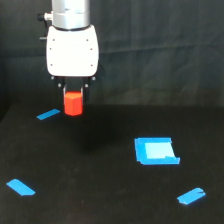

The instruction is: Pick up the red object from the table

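Note:
The red object (73,103), a small red-orange block with faceted sides, hangs above the black table (100,170) at the exterior view's upper left. My gripper (73,95) is shut on its top, under the white wrist housing. The dark fingers barely show against the background. The block is clear of the table, with a faint shadow below it.
Blue tape marks lie on the table: a thin strip (48,114) just left of the block, one (20,187) at the front left, one (191,196) at the front right. A larger flat blue square piece (155,150) lies right of centre. A dark curtain hangs behind.

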{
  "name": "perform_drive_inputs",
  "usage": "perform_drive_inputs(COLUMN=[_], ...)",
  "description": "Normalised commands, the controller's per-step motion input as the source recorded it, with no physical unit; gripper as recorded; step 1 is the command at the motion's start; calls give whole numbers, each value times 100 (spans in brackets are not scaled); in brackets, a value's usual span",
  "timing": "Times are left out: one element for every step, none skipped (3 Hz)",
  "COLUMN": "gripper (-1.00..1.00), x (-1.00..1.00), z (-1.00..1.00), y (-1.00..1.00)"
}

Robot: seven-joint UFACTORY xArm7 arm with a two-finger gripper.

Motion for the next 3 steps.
perform_drive_inputs(gripper=[-96,-94,-100], x=[3,-9,-4], z=[5,7,4], y=[-6,-4,-14])
